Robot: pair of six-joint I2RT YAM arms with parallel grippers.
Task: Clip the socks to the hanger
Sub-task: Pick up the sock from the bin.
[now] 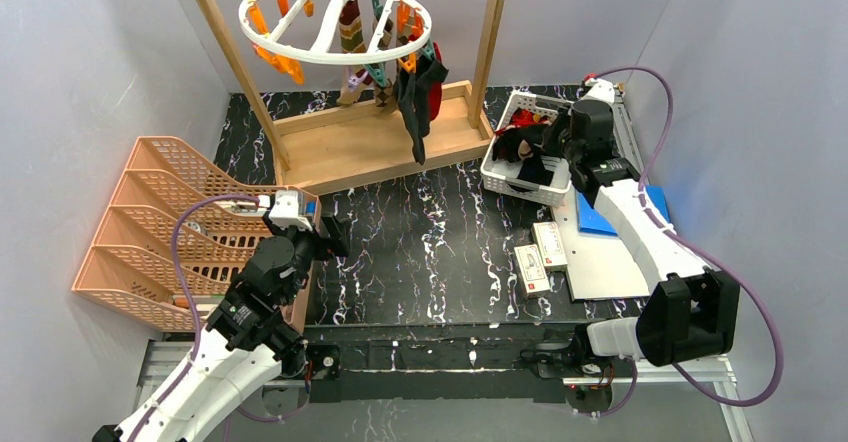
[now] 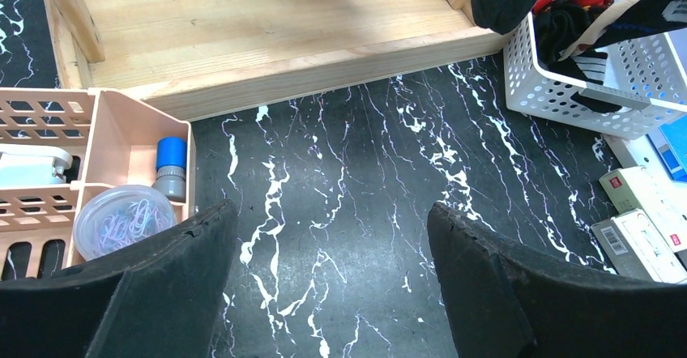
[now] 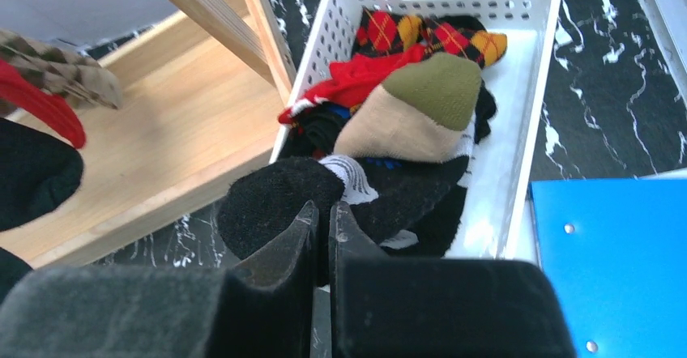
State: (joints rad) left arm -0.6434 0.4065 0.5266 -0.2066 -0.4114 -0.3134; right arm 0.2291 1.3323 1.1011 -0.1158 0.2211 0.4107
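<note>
The white ring hanger with orange and teal clips hangs from a wooden frame at the back. An argyle sock and a black sock hang from it. More socks lie in the white lattice basket, red, argyle and beige-olive ones. My right gripper is shut on a black sock with a white label, held over the basket's right side; it also shows in the top view. My left gripper is open and empty over the black marble table, seen in the top view.
The wooden frame's base stands at the back centre. A peach tiered organiser sits at the left, with a blue-capped bottle and a paper-clip tub. Small boxes, a white board and a blue folder lie at the right.
</note>
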